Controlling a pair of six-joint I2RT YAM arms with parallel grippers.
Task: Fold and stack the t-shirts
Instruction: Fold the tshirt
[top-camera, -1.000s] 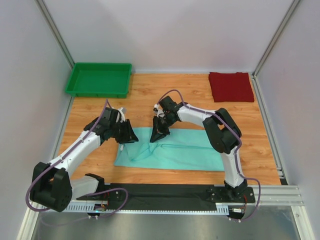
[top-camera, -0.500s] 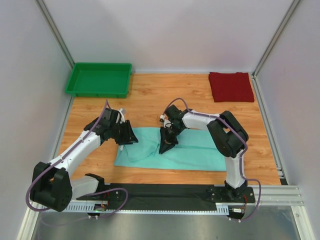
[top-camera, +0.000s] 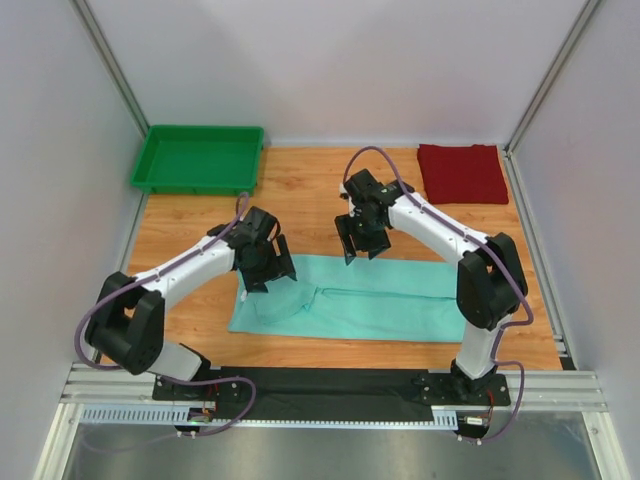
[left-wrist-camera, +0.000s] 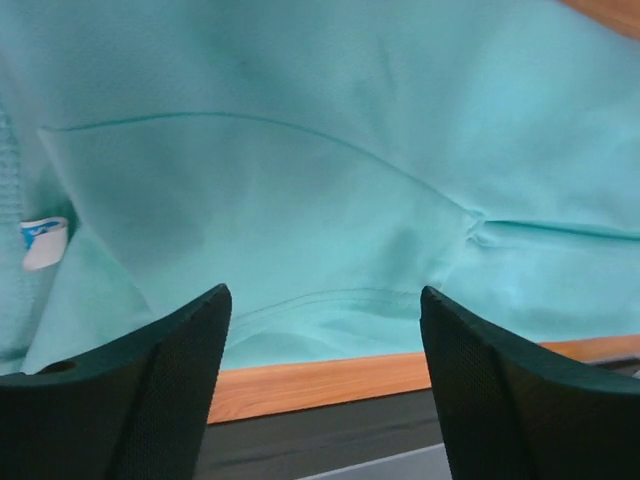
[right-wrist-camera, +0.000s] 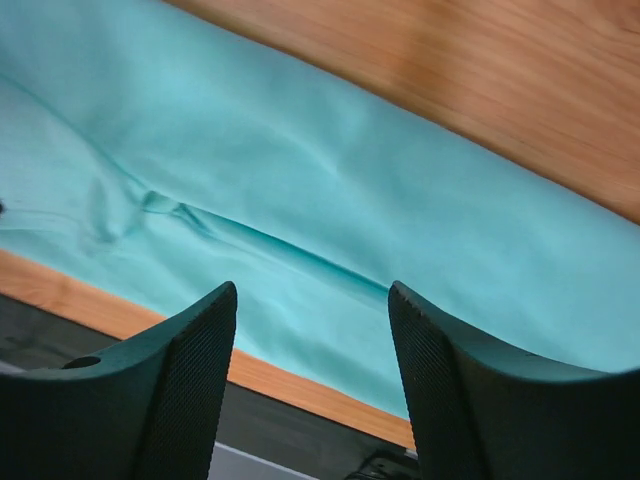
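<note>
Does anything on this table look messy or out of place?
Only the mint t-shirt: its left end, by the left fingers, is bunched and creased, while the rest lies as a flat band. The dark red t-shirt sits neatly folded in the far right corner. Nothing looks spilled or damaged.

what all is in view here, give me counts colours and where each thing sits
mint t-shirt: one, mint green, lying as a long strip across the table's near middle
neck label: one, white, at the mint t-shirt's left end
dark red t-shirt: one, dark red, folded, far right corner
tray: one, bright green, far left corner
table: one, wood
left end effector: one, black, open, over the mint t-shirt's left end
right end effector: one, black, open, near its far edge
</note>
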